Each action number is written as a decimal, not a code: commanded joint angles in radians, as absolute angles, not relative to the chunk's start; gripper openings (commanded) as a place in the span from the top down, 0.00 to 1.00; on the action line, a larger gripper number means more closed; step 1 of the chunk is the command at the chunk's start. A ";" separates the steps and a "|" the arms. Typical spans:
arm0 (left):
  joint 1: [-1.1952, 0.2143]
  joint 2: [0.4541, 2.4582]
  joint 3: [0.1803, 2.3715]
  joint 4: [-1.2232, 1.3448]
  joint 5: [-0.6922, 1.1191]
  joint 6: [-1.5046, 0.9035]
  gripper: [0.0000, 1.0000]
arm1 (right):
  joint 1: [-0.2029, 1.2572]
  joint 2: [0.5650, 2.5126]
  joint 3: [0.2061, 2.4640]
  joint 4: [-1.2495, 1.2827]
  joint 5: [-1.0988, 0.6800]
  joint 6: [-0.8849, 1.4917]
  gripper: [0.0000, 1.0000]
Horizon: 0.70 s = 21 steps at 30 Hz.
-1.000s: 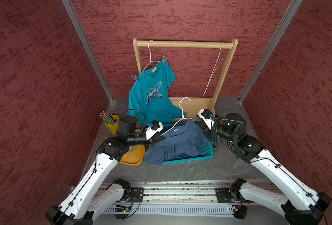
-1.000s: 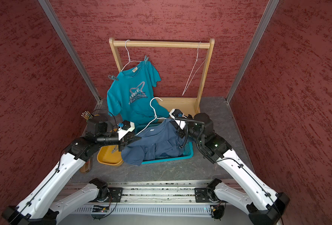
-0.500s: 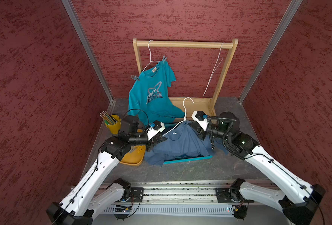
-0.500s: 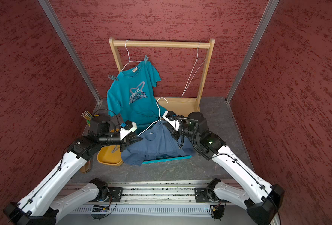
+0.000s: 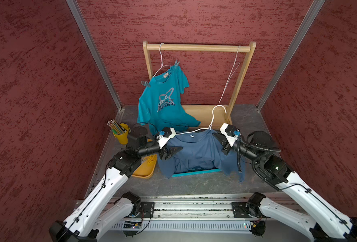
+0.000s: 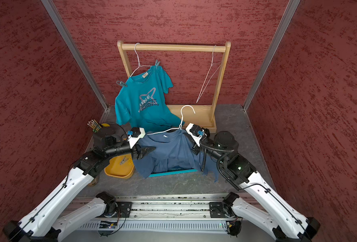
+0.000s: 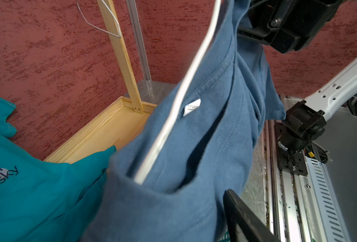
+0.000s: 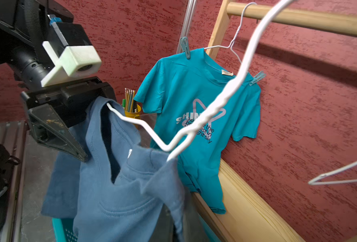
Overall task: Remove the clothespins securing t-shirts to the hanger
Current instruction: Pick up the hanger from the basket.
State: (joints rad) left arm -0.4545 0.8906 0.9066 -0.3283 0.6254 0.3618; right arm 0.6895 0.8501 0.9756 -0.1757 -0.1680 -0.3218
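At the near edge of the bench (image 5: 194, 184), the two arms are reaching inward from their rail mounts. The left hand (image 5: 174, 151) is lying level beside one shoulder of the slate blue t-shirt (image 5: 194, 150), its jaws standing apart and gripping nothing. In the left wrist view only one finger (image 7: 242, 215) is showing, off to the side of the cloth. The right hand (image 5: 217, 138) is sitting at the opposite shoulder with its jaws closed on the fabric; whether the wire is also caught in that pinch cannot be told. The shirt is draping from a white wire hanger (image 5: 211, 122) whose hook is pointing upward, apart from the rack. The hanger's arm on the left hand's side is running bare above the collar. The shirt's lower part is trailing over a teal basket (image 5: 194, 173).

Just beside the basket, under the left arm, a yellow tray (image 6: 119, 170) is holding a grey clothespin (image 6: 123, 161). Behind the tray, a yellow cup (image 5: 122, 134) of pencils (image 5: 114, 125) is standing.

Farther back, the teal t-shirt (image 5: 165, 104) is hanging tilted from a second hanger on the wooden rack (image 5: 198, 47). One teal clothespin (image 5: 145, 83) is clamping its lower shoulder and a second teal clothespin (image 5: 176, 62) is clamping its upper shoulder. A bare hanger (image 5: 232, 77) is dangling at the rack's other end.
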 commanded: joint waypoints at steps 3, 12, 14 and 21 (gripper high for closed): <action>-0.450 0.845 0.882 -0.214 0.584 0.303 0.25 | 0.692 0.828 0.974 -0.105 -0.064 -0.327 1.00; -0.375 0.827 0.889 -0.209 0.654 0.290 0.25 | 0.692 0.805 0.966 -0.100 -0.070 -0.320 1.00; -0.360 0.826 0.894 -0.214 0.664 0.290 0.24 | 0.692 0.800 0.971 -0.107 -0.065 -0.320 1.00; -0.279 0.888 0.916 -0.246 0.825 0.235 0.48 | 0.692 0.765 0.970 -0.114 -0.043 -0.319 1.00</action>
